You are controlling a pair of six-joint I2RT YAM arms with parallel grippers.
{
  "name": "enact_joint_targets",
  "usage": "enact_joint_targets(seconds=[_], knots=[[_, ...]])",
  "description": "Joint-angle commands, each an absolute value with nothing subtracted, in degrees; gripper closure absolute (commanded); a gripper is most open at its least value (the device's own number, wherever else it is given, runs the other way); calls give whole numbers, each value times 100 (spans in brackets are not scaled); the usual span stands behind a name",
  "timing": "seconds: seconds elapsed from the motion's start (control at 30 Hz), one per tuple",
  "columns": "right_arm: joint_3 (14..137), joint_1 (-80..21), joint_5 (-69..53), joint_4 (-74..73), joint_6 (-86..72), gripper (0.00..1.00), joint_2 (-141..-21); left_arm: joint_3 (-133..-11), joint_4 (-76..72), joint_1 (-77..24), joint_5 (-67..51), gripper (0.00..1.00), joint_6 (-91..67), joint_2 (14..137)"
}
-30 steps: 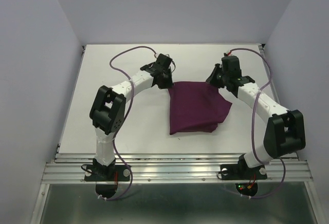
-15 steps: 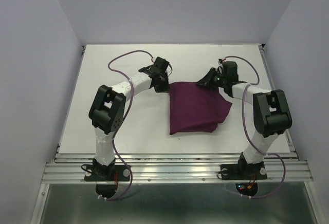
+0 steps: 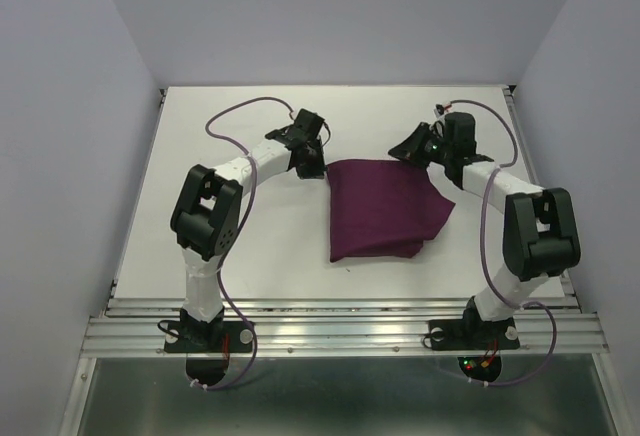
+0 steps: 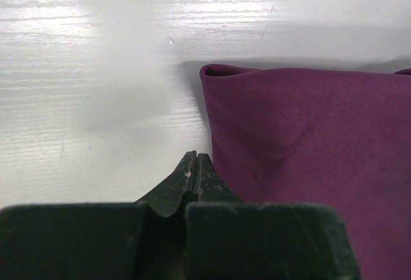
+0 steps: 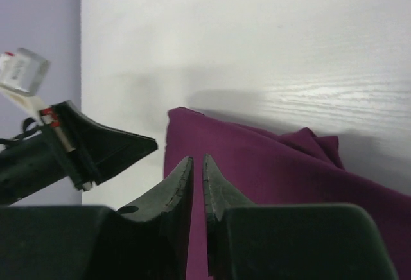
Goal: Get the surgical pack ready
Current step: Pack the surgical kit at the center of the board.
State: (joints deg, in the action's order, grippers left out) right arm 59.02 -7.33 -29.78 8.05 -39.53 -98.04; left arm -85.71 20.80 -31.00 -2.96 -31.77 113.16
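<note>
1. The purple cloth [image 3: 385, 211] lies folded on the white table [image 3: 250, 241], a little toward 3 o'clock of its middle.
2. At the cloth's 11 o'clock corner I see my left gripper [image 4: 194, 161], jaws pressed together and empty, just beside the cloth's edge.
3. At the 1 o'clock corner my right gripper [image 5: 198, 159] shows a thin slit between its jaws, with nothing in it.

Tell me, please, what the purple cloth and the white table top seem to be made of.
Purple cloth: looks like woven fabric, matte with a slight sheen; it lies in soft folds.
Table top: probably white painted or laminated wood, semi-gloss; fine grain lines and light reflections show.
</note>
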Motion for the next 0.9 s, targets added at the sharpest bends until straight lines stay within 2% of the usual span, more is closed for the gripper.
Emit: enact_joint_targets(seconds=[0.0, 0.33, 0.47, 0.6, 0.73, 0.87], knots=[[5784, -747, -2786, 835, -3709, 83, -9229, -8525, 2048, -3050, -325, 100, -3085, 10872], [5238, -747, -2584, 1203, -3762, 87, -10213, -8332, 1986, -3041, -360, 100, -3067, 10652], [5334, -747, -2637, 960, -3753, 87, -9748, -8262, 1969, -3032, -369, 100, -3059, 10617], [5449, -747, -2461, 405, -3586, 85, -8740, -8192, 1916, -3032, -457, 100, -3085, 10530], [5151, -747, -2496, 71, -3586, 83, -7903, -8077, 1855, -3032, -545, 100, -3120, 10337], [4240, -799, -2828, -290, -3743, 82, -6859, -7919, 1793, -3032, -650, 100, -3173, 10117]])
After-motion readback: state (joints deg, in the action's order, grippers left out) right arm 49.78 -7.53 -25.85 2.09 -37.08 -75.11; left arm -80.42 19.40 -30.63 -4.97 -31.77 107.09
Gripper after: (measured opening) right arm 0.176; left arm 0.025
